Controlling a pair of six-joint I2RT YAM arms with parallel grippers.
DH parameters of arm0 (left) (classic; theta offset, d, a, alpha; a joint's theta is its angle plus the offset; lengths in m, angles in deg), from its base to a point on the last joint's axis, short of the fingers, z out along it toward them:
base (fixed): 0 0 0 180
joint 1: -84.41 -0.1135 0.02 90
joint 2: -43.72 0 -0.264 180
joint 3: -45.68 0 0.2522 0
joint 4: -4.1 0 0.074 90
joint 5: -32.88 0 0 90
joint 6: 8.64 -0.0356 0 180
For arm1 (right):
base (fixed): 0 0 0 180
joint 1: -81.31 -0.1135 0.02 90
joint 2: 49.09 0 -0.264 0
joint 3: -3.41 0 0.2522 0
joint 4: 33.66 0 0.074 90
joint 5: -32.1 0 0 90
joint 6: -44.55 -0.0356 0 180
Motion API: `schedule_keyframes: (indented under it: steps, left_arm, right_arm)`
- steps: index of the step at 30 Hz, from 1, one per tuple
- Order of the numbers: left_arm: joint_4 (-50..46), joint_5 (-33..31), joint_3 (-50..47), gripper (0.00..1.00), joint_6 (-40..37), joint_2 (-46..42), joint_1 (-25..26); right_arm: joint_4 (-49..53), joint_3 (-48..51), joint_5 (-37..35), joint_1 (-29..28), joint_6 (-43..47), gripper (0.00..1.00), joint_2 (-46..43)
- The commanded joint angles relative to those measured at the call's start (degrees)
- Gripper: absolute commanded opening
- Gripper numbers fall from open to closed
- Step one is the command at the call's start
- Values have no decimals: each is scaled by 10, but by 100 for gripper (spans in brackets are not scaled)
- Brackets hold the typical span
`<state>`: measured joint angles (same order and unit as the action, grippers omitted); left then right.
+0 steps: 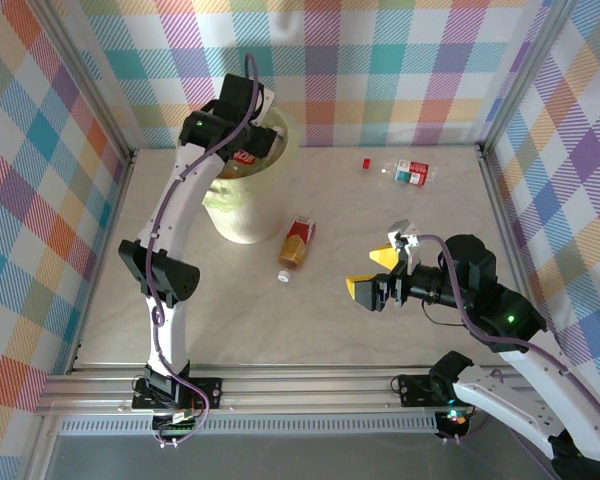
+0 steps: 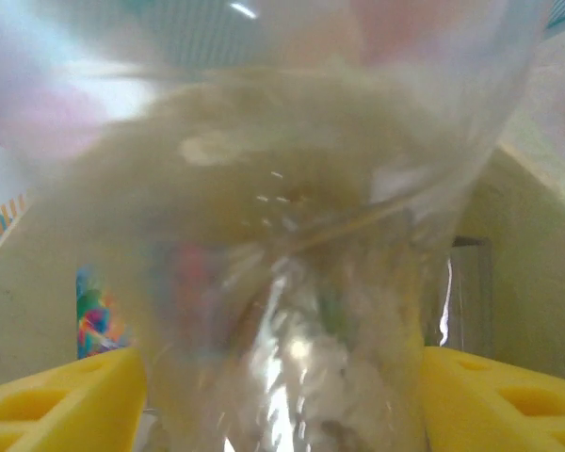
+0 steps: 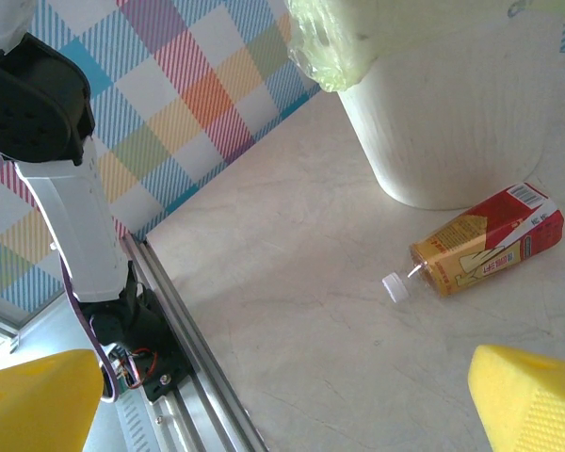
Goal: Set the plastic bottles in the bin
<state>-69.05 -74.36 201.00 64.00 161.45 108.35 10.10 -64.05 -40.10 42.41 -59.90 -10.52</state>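
While the left arm (image 1: pixel 170 235) bends over the bin (image 1: pixel 242 215), we count one bin, two arms and three bottles. The brown bottle (image 1: pixel 298 243), with a red label, lies on its side just beside the foot of the bin, and the white cap (image 1: pixel 283 278) is on its neck. The clear bottle (image 1: pixel 411 172) lies near the far wall towards the right, with the red cap (image 1: pixel 366 163) on its neck, at its left end. The third bottle (image 2: pixel 292 282), clear and blurred, sits hard against the left wrist camera inside the bin, between the two yellow fingers (image 2: pixel 66 405) of the left pincer (image 2: pixel 282 419); we cannot tell whether those fingers clamp it or only flank it. The right pincer (image 1: pixel 372 272) hangs with its fingers spread wide and nothing between them, over bare worktop to the right of the brown bottle. The worktop (image 1: pixel 400 215) is pale and faintly marbled, closed in on three sides by pastel checked walls (image 1: pixel 380 70), with a metal rail (image 1: pixel 310 385) along the near edge. The bin stands near the far left corner; the middle and the near left of the worktop lie open.
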Motion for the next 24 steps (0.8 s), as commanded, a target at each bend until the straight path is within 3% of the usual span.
schedule_keyframes:
  steps: [1,8,16,21,24]
  left_arm:
    - [-5,-6,31,85,21,-4,3]
    - [-3,15,41,100,54,-21,2]
    - [-9,60,41,98,118,-65,3]
    - [-28,142,16,92,151,-105,3]
    - [5,193,-64,92,165,-161,4]
  right_arm:
    - [3,-16,-2,2,8,100,0]
    - [1,-15,-1,1,7,100,0]
    - [5,-15,-2,2,4,100,-4]
    - [4,-8,-2,2,0,100,-11]
    - [4,-3,-3,1,-3,100,-17]
